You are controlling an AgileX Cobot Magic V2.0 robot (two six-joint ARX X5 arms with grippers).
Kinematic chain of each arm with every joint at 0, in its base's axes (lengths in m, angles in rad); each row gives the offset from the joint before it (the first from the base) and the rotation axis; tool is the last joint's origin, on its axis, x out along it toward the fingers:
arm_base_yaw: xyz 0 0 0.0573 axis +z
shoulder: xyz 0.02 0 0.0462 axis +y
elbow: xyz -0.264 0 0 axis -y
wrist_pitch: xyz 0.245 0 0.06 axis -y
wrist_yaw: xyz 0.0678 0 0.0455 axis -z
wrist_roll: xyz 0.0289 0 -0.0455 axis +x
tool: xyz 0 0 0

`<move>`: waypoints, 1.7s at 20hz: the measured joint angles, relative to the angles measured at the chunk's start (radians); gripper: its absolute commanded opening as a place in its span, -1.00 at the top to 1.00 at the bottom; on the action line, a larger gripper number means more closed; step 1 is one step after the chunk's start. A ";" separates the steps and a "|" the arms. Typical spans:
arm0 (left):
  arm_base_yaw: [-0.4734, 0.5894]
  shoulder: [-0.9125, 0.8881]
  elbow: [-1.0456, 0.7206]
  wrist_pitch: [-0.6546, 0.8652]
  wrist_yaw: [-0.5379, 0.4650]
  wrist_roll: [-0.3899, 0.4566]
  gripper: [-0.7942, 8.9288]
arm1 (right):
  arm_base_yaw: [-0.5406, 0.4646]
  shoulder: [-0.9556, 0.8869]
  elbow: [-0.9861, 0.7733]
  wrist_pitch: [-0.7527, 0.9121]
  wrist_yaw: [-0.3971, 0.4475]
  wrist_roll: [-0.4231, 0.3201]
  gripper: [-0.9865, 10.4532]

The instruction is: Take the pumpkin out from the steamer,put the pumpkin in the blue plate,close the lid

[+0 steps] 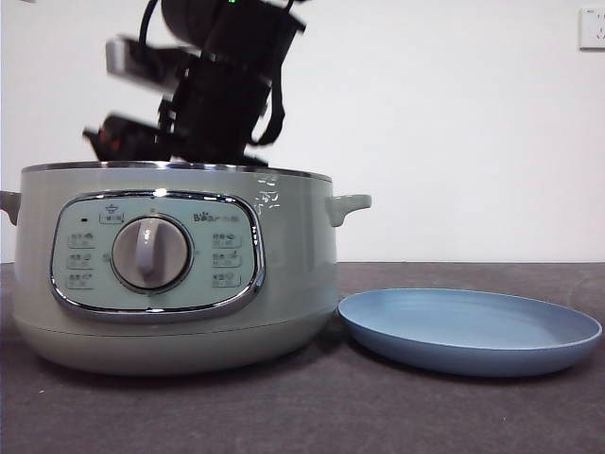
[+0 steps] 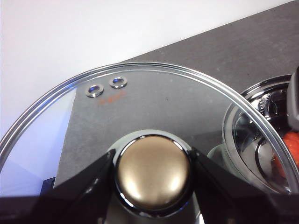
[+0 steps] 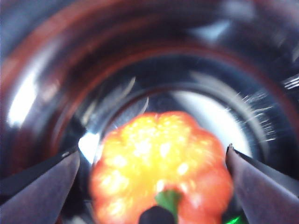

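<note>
Table: dark grey matte table [image 1: 312,407], faintly textured, against a plain white wall [image 1: 454,123].
Steamer: large round pale sage-green steamer [image 1: 284,284] with chrome rim, grey dial and small side handles; shiny metal bowl inside.
Plate: wide shallow matte light-blue plate [image 1: 470,331] just beside the steamer, bare.
Right hand: right hand [image 3: 152,186] lowered inside the steamer, jaws spread wide, gripping nothing.
Pumpkin: small ribbed orange-red pumpkin [image 3: 159,163] with green stem, between the right hand's jaws, apart from both.
Left hand: left hand [image 2: 153,175] closed on the lid's knob.
Lid: round glass lid [image 2: 154,102] with chrome rim, held off the steamer, beside it.
</note>
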 measured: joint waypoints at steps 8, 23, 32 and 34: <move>0.000 0.000 0.000 -0.014 0.000 0.000 0.85 | 0.005 -0.023 0.000 -0.010 0.007 -0.003 0.84; 0.000 0.000 0.000 0.061 0.107 0.000 0.85 | -0.304 -0.563 -0.092 -0.597 0.259 0.247 0.85; -0.001 0.001 0.000 0.077 0.158 -0.001 0.85 | -0.307 -0.830 -0.700 -0.064 0.338 0.340 0.83; -0.001 0.012 0.000 0.077 0.158 -0.001 0.85 | -0.307 -0.805 -0.775 0.032 0.322 0.340 0.83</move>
